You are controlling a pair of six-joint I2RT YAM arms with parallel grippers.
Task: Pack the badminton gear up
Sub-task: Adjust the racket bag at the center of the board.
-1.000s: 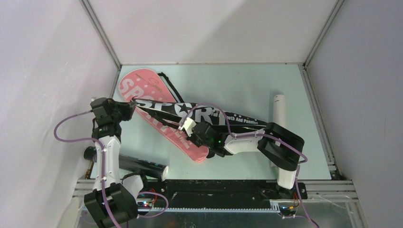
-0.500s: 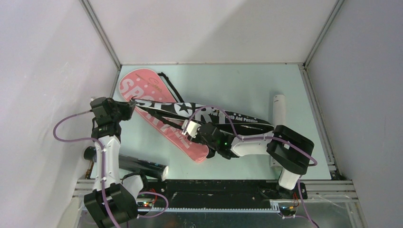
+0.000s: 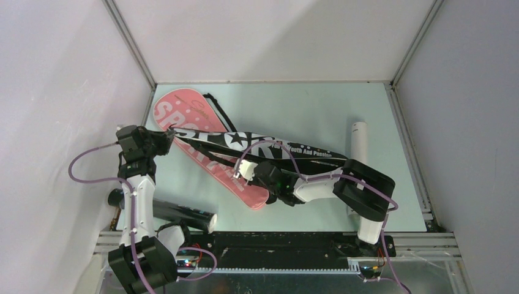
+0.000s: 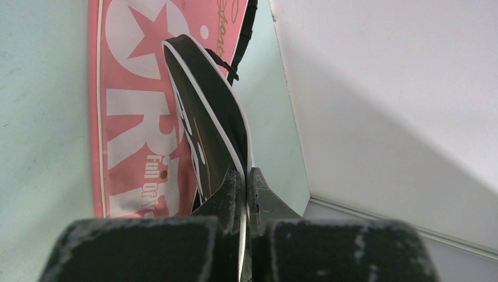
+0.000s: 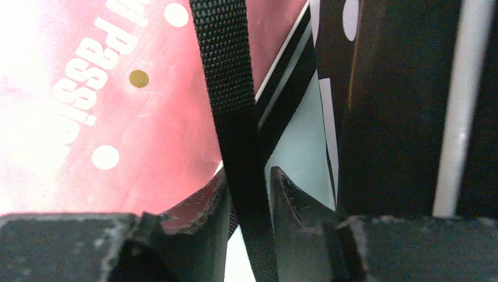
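Observation:
A pink "SPORT" cover lies flat and slantwise at the table's left. Above it a black "SPORT" cover is held up on edge, reaching toward the right. My left gripper is shut on that cover's white-piped rim, seen close in the left wrist view as black cover over pink cover. My right gripper sits low at the black cover's middle. In the right wrist view a black webbing strap runs between its parted fingers, right gripper open, with a gap beside the strap.
A white shuttle tube lies at the right of the table, partly under the right arm. A black tube lies along the near edge by the left arm's base. Walls close in on the left, back and right.
The right gripper's jaws have parted from shut, and the hand has shifted slightly along the black cover. The left arm and its hold have not moved.

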